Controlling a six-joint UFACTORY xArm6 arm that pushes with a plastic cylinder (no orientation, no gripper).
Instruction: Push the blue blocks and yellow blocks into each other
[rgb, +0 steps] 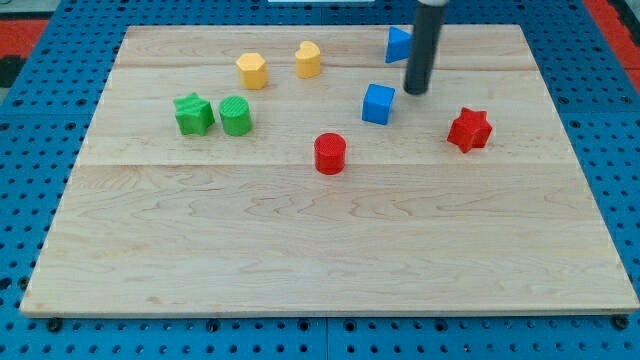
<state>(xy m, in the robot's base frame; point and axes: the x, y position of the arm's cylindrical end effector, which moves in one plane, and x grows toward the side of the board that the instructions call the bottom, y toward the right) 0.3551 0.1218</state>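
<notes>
Presently on record, largest first:

- Pale wooden board (330, 250): rectangular, planked, set on a blue perforated table (30, 330). Bears all eight blocks.
- Straight dark rod, entering from the view's top; my tip (415, 91) down at the board, just to the view's right of and slightly above the blue cube, below the second blue block. No fingers or jaws fitted, so no open or closed state to give.
- Red star-shaped block (469, 129): the view's right, near the tip, apart from it.
- Blue cube (378, 103): centre-right, close beside the tip; contact not discernible.
- Blue block, shape partly hidden (398, 44): near the top edge, behind the rod.
- Red cylinder (329, 153): below and left of the blue cube.
- Green star-shaped block (193, 113) and green cylinder (235, 115): the view's left, side by side, about touching.
- Yellow hexagonal block (252, 70) and yellow rounded block (308, 59): upper left of centre, near each other, well apart from both blue blocks.

Risks, as judged: off-centre push spinning the cube away past the yellows; low line carrying it into the red cylinder; upper blue block near the top edge, liable to slide off the board if pushed upward.
</notes>
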